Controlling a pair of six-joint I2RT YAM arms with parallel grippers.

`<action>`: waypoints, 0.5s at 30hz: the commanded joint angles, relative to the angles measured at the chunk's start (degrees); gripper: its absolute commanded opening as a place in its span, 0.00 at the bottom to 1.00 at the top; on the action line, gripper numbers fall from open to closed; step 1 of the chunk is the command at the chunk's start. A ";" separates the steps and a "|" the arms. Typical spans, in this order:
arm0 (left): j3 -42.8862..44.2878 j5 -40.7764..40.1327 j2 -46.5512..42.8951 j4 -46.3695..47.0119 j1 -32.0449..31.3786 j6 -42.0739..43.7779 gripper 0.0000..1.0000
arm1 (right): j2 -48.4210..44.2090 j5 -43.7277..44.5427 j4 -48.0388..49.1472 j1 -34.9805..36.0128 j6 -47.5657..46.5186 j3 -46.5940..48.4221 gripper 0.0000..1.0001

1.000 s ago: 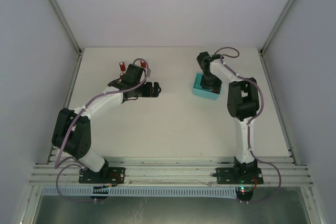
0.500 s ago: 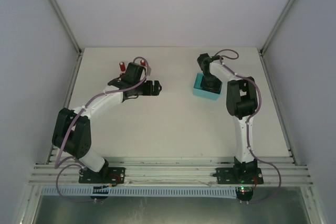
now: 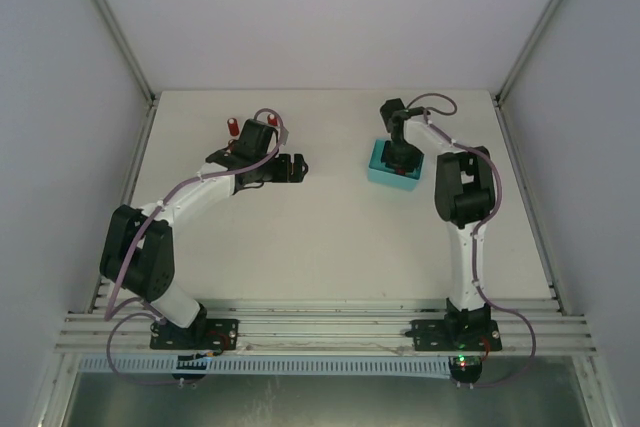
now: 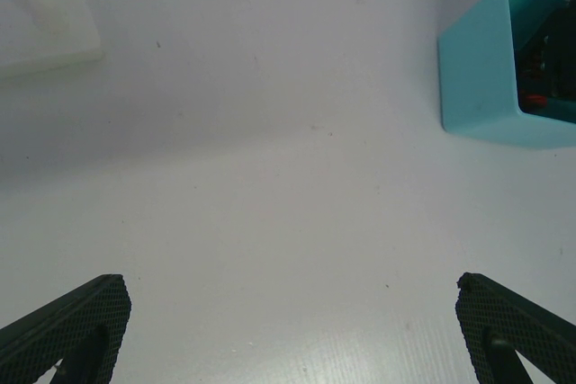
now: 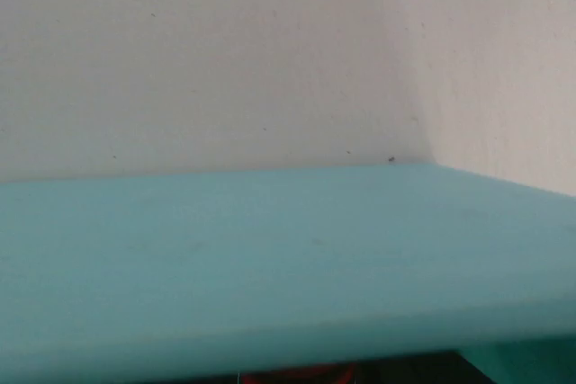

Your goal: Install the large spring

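Observation:
A teal box (image 3: 392,169) sits at the back right of the table. My right gripper (image 3: 402,155) reaches down into it, and its fingers are hidden. The right wrist view shows a pale surface, the box's teal wall (image 5: 270,258) and a red strip (image 5: 297,372) at the bottom edge. My left gripper (image 3: 292,168) is open wide and empty, raised over bare table and pointing at the box. In the left wrist view its fingertips (image 4: 72,325) sit at the bottom corners, and the box (image 4: 481,69) holds something red (image 4: 534,99). I cannot make out a large spring.
Two red-topped posts (image 3: 232,127) stand behind the left arm at the back left. A white block (image 4: 40,11) lies at the upper left of the left wrist view. White walls enclose the table on three sides.
My right wrist has shifted slightly to the right over the teal box. My left gripper has edged a little toward the back.

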 commanded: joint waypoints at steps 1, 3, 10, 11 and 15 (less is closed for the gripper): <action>2.14 1.29 0.11 0.04 0.11 -0.43 0.99 | -0.28 -3.09 1.45 -0.19 -1.60 -1.21 0.37; 2.39 1.16 0.22 -0.01 0.21 -0.44 0.99 | -0.70 -2.93 1.20 -0.23 -2.24 -2.08 0.40; 3.22 0.30 0.45 -0.56 0.19 -0.43 0.99 | -1.58 -3.58 3.42 -0.45 -3.05 -6.87 0.44; 3.38 0.10 0.68 -0.74 0.17 -0.45 0.99 | -1.65 -3.71 3.81 -0.46 -3.21 -7.16 0.42; 3.55 -0.26 0.99 -1.07 0.23 -0.95 0.99 | -1.86 -3.89 5.09 -0.46 -4.29 -7.44 0.34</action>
